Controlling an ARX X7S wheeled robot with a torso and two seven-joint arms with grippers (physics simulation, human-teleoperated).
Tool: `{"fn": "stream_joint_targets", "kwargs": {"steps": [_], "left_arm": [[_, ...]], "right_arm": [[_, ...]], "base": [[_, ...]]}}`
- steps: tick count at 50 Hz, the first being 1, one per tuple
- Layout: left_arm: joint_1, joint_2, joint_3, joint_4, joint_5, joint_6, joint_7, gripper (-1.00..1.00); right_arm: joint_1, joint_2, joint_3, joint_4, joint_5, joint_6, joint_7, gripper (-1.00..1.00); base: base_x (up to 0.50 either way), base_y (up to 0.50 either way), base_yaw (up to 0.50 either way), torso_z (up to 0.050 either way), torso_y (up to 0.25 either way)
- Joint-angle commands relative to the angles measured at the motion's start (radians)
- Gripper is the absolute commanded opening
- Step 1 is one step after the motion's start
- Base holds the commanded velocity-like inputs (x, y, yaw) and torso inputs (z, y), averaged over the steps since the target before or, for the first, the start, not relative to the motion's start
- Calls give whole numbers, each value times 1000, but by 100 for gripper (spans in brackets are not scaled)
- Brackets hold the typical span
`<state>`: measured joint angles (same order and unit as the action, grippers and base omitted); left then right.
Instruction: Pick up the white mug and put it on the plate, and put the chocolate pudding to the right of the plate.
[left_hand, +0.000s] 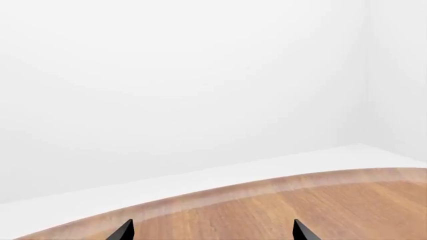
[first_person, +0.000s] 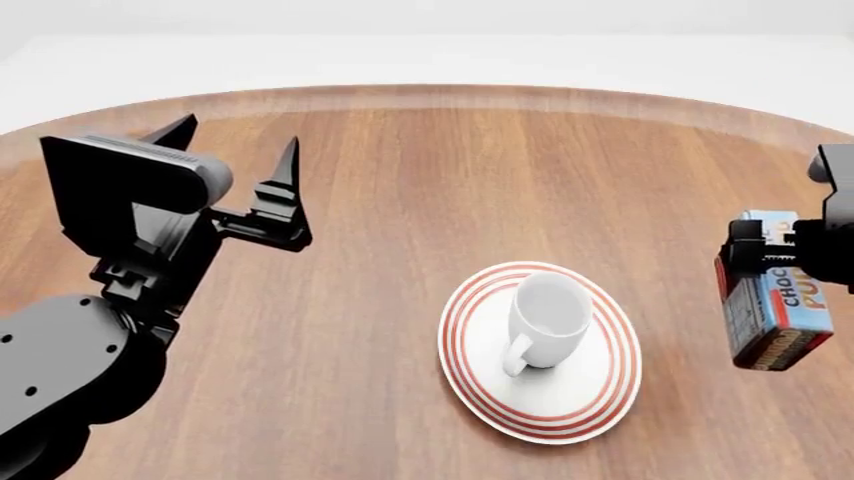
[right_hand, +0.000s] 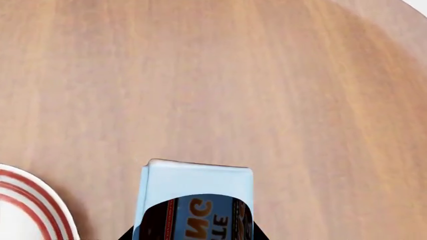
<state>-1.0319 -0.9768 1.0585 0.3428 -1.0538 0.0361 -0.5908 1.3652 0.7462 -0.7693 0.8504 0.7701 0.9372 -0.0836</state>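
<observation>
A: Where does everything stand?

B: The white mug (first_person: 547, 320) sits on the plate (first_person: 587, 405), handle toward the robot, so that half looks done. The chocolate pudding (first_person: 778, 300) is gripped in the right hand (first_person: 771, 245), held to the right of the plate and, I judge, above the tabletop (first_person: 400, 180) rather than resting on it.

A: And the left hand?

B: The left hand (first_person: 240, 175) is empty, fingers spread apart, well away from the plate on the left. Its wrist view shows only the two fingertips, the tabletop's edge and a white wall.

A: What could go wrong?

B: Mostly the release. In the right wrist view the carton (right_hand: 197, 187) hangs just beside the plate's red-ringed rim (right_hand: 30, 200). If the arm drifts toward the plate while lowering, the carton could land on the rim or nudge the plate and unsettle the mug.

A: Anything else?

B: Letting go too high. It's a narrow carton held by its upper end, so a drop could tip it onto its side or toward the plate. Lowering until it touches, then opening, seems safer.
</observation>
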Motion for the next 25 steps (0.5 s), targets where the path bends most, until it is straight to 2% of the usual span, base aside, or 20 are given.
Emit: {"fn": "stream_joint_targets", "kwargs": {"steps": [1, 25], "left_arm": [[5, 3, 0, -1, 3, -1, 0, 100], [9, 12, -1, -9, 10, -4, 5, 100]], "right_arm": [[-28, -4, 6, 15, -7, -32, -14, -100], [-64, -17, 5, 53, -23, -88, -20, -100]], "base": [[0, 0, 0, 0, 0], [0, 0, 0, 0, 0]]}}
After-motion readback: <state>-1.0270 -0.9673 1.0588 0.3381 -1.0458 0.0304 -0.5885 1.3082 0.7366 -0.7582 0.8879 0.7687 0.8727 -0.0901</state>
